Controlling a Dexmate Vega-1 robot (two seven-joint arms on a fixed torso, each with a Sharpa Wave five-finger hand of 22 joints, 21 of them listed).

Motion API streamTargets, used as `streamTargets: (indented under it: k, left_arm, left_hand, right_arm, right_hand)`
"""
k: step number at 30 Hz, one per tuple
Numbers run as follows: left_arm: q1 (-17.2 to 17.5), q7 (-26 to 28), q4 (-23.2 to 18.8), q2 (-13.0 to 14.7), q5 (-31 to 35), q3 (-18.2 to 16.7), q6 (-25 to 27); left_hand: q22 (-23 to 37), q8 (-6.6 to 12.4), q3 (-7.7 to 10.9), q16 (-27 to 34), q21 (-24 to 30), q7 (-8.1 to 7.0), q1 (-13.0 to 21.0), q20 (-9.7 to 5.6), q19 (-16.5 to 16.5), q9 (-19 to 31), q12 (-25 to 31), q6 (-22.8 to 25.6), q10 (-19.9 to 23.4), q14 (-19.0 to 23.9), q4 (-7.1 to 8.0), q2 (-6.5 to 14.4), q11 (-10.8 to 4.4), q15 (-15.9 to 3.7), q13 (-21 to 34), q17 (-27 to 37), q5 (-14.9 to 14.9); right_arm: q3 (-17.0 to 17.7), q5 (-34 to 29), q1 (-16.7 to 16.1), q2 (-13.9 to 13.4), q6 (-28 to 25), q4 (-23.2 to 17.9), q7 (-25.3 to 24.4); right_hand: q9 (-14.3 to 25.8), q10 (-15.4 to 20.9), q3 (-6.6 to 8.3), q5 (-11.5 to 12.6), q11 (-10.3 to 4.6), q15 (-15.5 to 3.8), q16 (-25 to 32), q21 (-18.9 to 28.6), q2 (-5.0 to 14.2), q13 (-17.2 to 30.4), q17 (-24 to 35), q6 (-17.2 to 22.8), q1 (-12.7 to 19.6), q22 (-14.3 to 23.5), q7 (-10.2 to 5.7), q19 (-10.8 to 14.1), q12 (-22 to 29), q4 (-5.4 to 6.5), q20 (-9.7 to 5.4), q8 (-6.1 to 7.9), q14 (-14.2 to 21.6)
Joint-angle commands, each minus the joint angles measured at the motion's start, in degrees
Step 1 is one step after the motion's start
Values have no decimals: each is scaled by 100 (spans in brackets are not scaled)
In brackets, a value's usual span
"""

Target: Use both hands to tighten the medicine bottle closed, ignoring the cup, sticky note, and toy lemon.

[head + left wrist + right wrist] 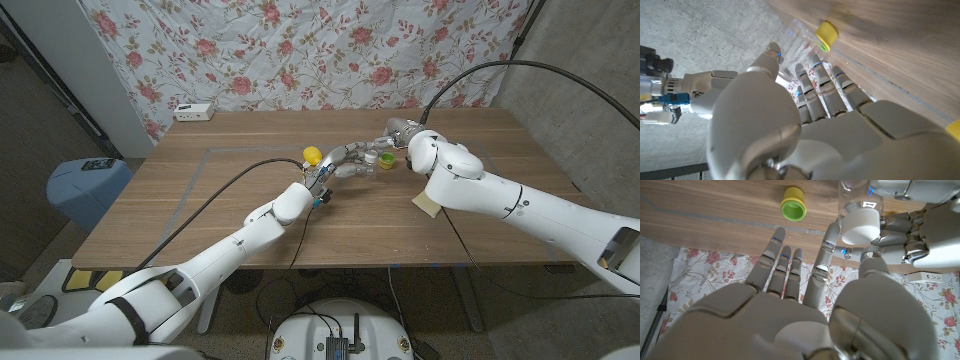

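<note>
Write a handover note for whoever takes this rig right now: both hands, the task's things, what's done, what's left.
Left hand: grips the clear medicine bottle by its body, above the table.
Right hand: thumb and a finger are close to the white cap.
Cup, toy lemon and sticky note sit on the table, untouched.
Done: bottle held, cap on.
Left: twist tight; tightness can't be judged.

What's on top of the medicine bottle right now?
A white cap sits on the medicine bottle, with the right hand fingers close by. The left hand grips the clear body. How far the threads are seated is hidden under the cap.
</note>
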Motion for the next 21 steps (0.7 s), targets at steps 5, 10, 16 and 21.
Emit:
streamTargets:
  k: [5,10,16,21]
  left_arm:
    - [41,22,-57,35,15,-21,-5]
    - [88,87,-132,71,36,-55,32]
    - [169,132,-315,181,59,-112,121]
    - [222,162,-424,252,70,-155,162]
  left_hand:
    - [12,-4,12,21,36,-22,36,-30,-6,18,45,6,174,-4,5,37,-80,-573,9,25,34]
    - [12,-6,12,22,36,-22,37,-27,-6,18,42,1,167,-2,6,41,-81,-576,9,26,35]
    - [12,-8,9,19,36,-28,35,-35,-3,18,45,-4,175,-8,6,35,-81,-579,8,25,33]
    - [12,-7,9,18,36,-31,36,-34,-4,18,43,-3,171,-10,6,36,-80,-583,8,24,34]
  right_arm:
    - [-4,59,29,-163,-71,-208,-19]
    - [66,131,-2,-215,-63,-265,-30]
    - [222,212,-147,-233,11,-311,-206]
    - [373,294,-290,-229,93,-352,-373]
  right_hand:
    - [67,-194,-91,18,147,132,-80,-41,-22,24,19,-603,-201,31,-26,-142,-38,25,84,-253,-138]
    - [130,-432,-128,33,243,188,-131,-57,-21,32,19,-1146,-299,30,58,-255,-73,23,139,-429,-286]
    - [169,-562,-150,37,282,215,-152,-62,-8,36,23,-1410,-377,30,65,-326,-75,38,133,-484,-382]
    - [180,-588,-160,37,287,226,-152,-58,-2,37,26,-1506,-415,30,100,-334,-68,49,133,-501,-398]
